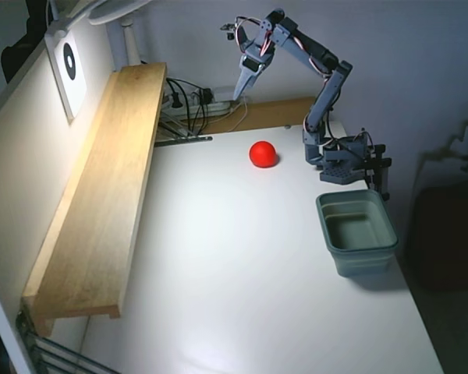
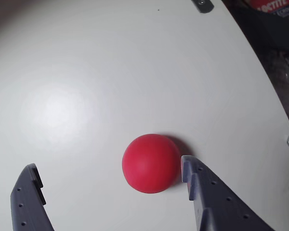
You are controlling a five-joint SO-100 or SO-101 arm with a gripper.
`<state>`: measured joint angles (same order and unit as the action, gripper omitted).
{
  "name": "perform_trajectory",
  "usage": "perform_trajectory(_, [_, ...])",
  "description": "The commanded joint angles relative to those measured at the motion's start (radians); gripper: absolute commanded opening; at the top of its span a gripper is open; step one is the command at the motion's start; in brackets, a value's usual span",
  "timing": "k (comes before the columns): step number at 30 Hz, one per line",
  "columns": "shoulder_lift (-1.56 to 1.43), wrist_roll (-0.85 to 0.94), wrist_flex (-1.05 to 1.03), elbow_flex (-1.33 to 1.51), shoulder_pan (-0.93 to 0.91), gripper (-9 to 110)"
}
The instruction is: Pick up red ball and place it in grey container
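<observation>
Resting on the white counter [image 1: 242,257], the small smooth red ball [image 1: 263,154] lies near the arm's base, well apart from the grey-green rectangular plastic container [image 1: 356,232]. The gripper [image 2: 111,168] hangs above, spread wide and empty. In the wrist view the ball [image 2: 151,163] sits off-centre, beside the right-hand finger [image 2: 202,192]; a shift that way seems needed.

Only readable text: white letters "LOCTITE" on a red package [image 2: 272,6] at the far right top edge of the wrist view. Sign: black ring-and-dot target on a white card [image 1: 68,66], far left wall, fixed view.
</observation>
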<state>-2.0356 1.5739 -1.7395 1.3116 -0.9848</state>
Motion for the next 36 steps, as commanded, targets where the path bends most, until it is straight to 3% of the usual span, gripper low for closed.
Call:
perform_trajectory(1, [-0.045, -0.003, -0.006, 0.011, -0.025, 38])
perform_trajectory(26, [-0.154, -0.003, -0.006, 0.039, -0.025, 38])
perform_trajectory(36, [-0.289, -0.003, 0.006, 0.335, -0.025, 38])
